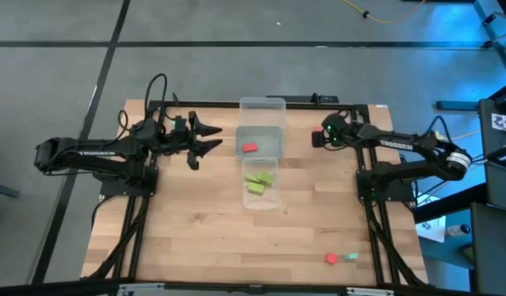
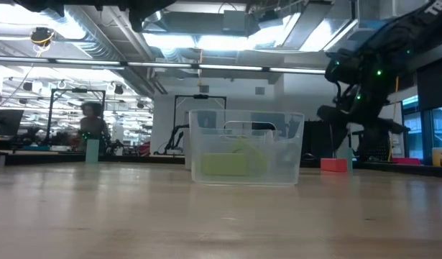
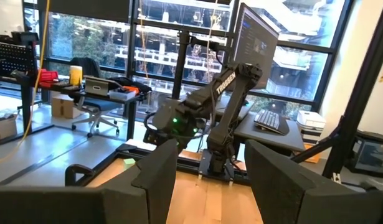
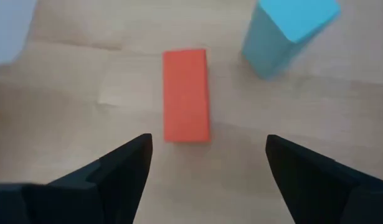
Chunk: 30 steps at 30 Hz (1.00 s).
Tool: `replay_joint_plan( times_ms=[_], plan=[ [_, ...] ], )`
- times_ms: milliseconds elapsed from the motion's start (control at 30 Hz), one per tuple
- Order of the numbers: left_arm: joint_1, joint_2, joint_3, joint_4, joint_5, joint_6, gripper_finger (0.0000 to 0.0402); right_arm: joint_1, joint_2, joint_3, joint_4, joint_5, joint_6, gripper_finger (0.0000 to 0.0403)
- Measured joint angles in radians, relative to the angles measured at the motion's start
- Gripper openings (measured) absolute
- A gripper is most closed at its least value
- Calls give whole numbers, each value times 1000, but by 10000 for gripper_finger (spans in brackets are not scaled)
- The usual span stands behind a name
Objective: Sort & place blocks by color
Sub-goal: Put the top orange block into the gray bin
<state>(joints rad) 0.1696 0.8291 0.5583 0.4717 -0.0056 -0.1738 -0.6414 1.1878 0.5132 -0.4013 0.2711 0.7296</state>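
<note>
Three clear trays stand in a column at the table's middle. The middle tray (image 1: 273,131) holds a red block (image 1: 250,148). The near tray (image 1: 261,201) holds lime blocks (image 1: 259,181). My right gripper (image 4: 207,146) is open and points down over a red bar block (image 4: 186,95) lying flat on the table, right of the trays. Its fingers stand either side of the block, above it. A teal block (image 4: 289,34) stands beside the red bar. My left gripper (image 1: 213,137) is open and empty, level, left of the middle tray.
The far tray (image 1: 262,108) looks empty. A red block (image 1: 331,258) and a small mint block (image 1: 351,256) lie near the table's front right. In the low view the near tray (image 2: 246,147) stands mid-table, with the red bar (image 2: 334,165) to its right.
</note>
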Motion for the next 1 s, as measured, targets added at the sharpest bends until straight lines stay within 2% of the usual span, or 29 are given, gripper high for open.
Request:
replay_joint_plan(
  times_ms=[133,333,567,833,1000],
  plan=[
    [0,0,0,0,-4,0,180,2,17,-40,157,-7,-4,316],
    [0,0,0,0,-5,0,180,1,100,-44,272,-15,-59,316],
    [0,0,0,0,-13,0,180,1,198,-44,280,-3,-71,316],
    [0,0,0,0,-13,0,180,2,233,-44,292,30,-78,315],
    [0,0,0,0,-13,0,180,1,233,-44,291,50,-78,275]
  ],
)
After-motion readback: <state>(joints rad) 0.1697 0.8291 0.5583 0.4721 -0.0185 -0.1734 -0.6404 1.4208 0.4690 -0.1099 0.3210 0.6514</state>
